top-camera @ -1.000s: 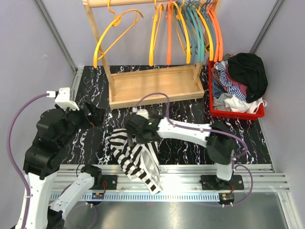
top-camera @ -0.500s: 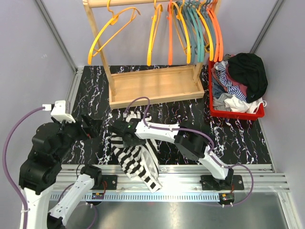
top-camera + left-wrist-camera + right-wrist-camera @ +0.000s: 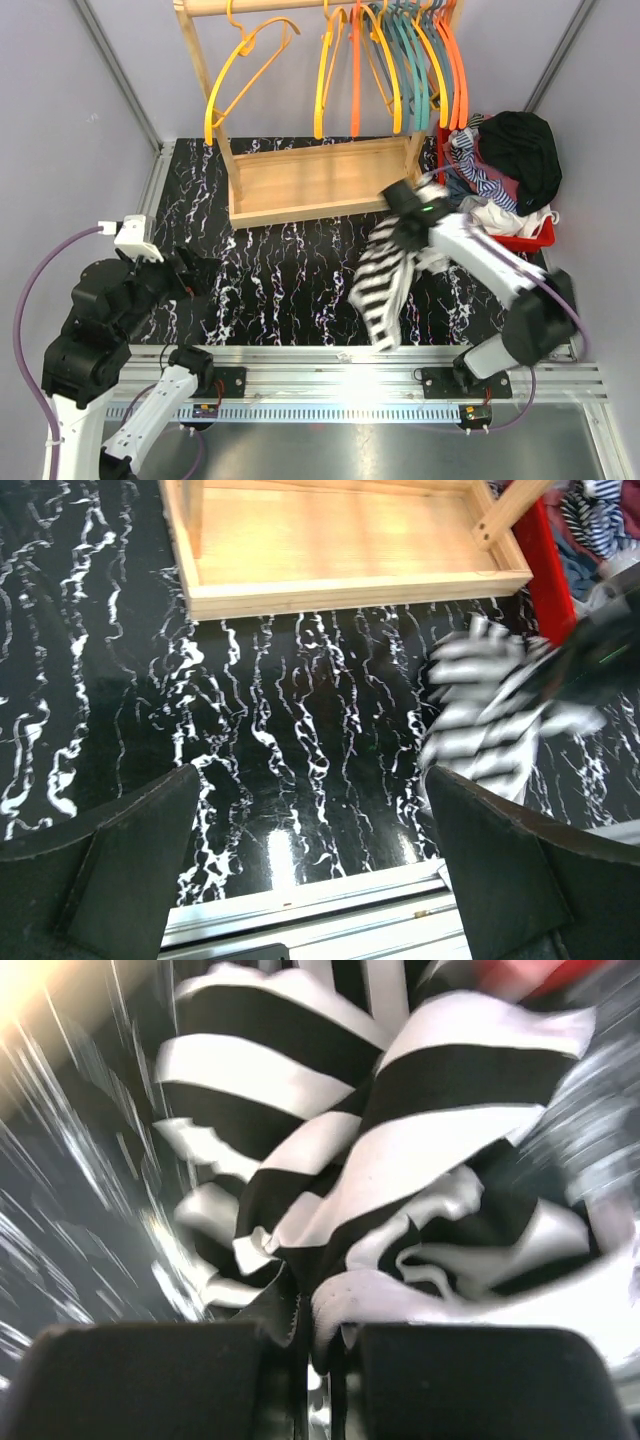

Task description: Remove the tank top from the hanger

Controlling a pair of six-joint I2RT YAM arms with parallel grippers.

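The right jaws are clamping tight on a bunched fold of the striped tank top (image 3: 385, 285), which is dangling from them above the marbled surface (image 3: 290, 270) just beside the red bin (image 3: 535, 240), while the left jaws are gaping wide, holding nothing, over the surface's near-left part before the wooden rack (image 3: 320, 180).

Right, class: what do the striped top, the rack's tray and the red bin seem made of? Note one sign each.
Striped top: soft matte fabric; it hangs limp and creases.
Rack's tray: pale bare-looking wood; grain shows.
Red bin: probably plastic; even, slightly shiny colour.
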